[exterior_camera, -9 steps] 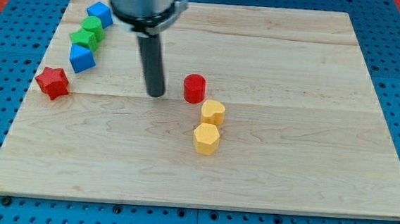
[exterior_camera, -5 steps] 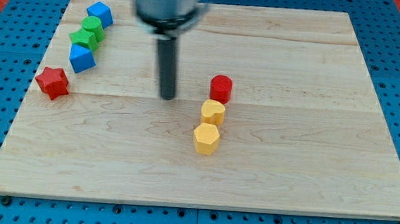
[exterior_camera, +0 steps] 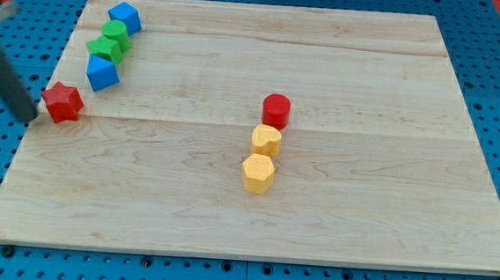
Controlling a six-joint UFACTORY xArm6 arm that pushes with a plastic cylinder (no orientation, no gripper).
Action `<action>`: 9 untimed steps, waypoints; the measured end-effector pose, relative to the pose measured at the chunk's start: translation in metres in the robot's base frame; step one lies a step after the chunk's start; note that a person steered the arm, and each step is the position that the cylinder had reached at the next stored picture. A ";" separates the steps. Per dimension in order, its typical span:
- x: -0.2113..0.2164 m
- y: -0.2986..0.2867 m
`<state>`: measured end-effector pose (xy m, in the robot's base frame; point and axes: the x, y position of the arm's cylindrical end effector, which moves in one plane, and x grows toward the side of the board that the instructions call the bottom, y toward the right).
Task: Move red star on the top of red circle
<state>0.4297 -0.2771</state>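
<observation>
The red star point(exterior_camera: 63, 103) lies near the board's left edge. The red circle point(exterior_camera: 276, 111) stands right of the board's middle, far to the star's right. My tip point(exterior_camera: 32, 117) is at the board's left edge, just left of the red star and close to or touching it. The rod slants up to the view's top left.
A yellow heart-like block point(exterior_camera: 266, 141) and a yellow hexagon point(exterior_camera: 257, 172) sit just below the red circle. At the top left are a blue block point(exterior_camera: 124, 16), two green blocks point(exterior_camera: 109, 41) and another blue block point(exterior_camera: 102, 73). The wooden board point(exterior_camera: 360, 209) rests on a blue pegboard.
My tip has swung from the board's middle to the left edge beside the red star. Earlier the red circle was pushed right, to above the yellow heart.
</observation>
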 end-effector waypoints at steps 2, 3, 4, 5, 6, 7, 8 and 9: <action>-0.003 0.127; -0.003 0.176; 0.009 0.159; 0.016 0.168; -0.003 0.205; -0.035 0.238; -0.027 0.181; -0.034 0.145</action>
<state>0.3961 -0.1322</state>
